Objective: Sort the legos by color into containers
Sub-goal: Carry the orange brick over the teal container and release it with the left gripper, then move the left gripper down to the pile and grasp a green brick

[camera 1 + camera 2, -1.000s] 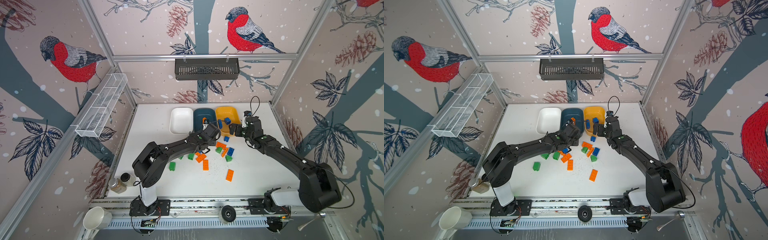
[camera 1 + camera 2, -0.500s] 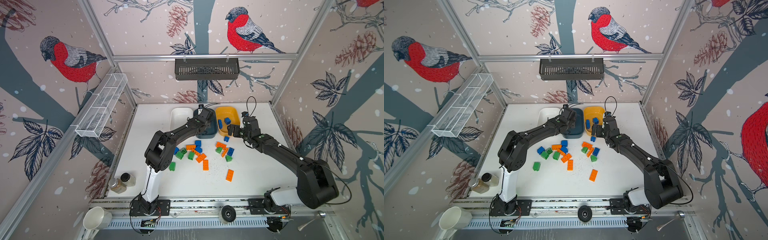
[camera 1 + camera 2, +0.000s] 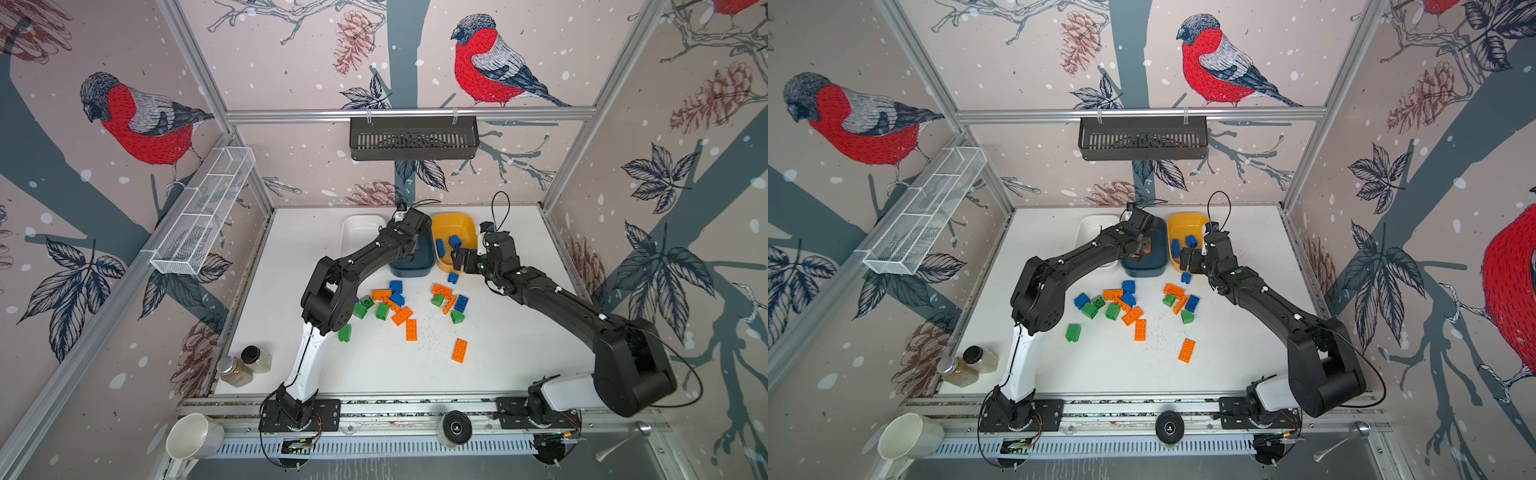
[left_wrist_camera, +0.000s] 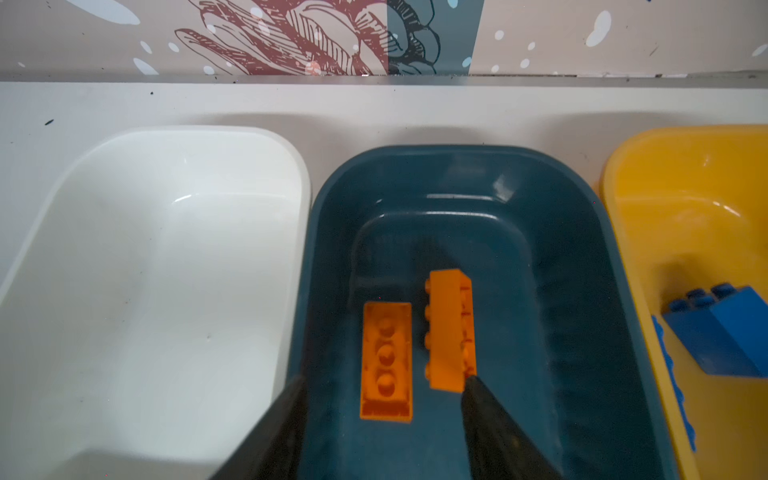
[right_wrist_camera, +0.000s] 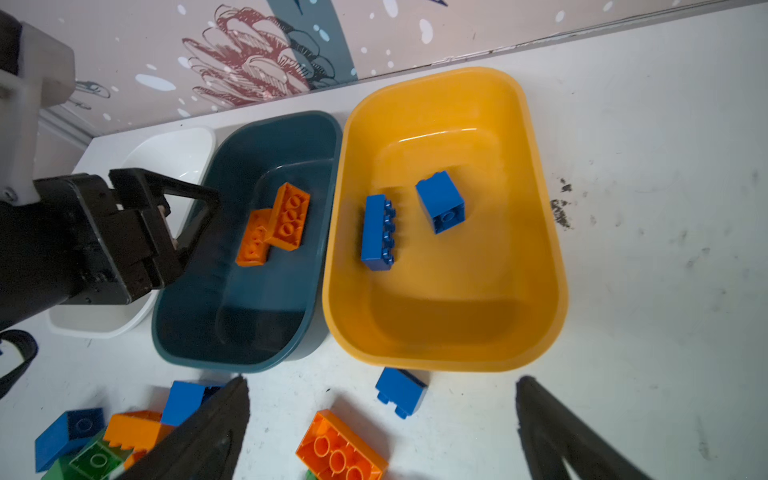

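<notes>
Three containers stand in a row at the back: a white tub, a dark teal tub and a yellow tub. My left gripper hangs open over the teal tub. Two orange legos lie below it, one flat and one on its side by a fingertip. Two blue legos lie in the yellow tub. My right gripper stands open above a blue lego on the table in front of the yellow tub. Several orange, blue and green legos are scattered mid-table.
A black slotted basket hangs on the back wall, and a white wire-mesh tray on the left wall. Two jars stand at the front left corner. A white mug and a spoon lie beyond the front rail.
My left arm swung from the pile back to the teal tub and its jaws opened, leaving a second orange lego in the tub. My right gripper stayed open and shifted only slightly.
</notes>
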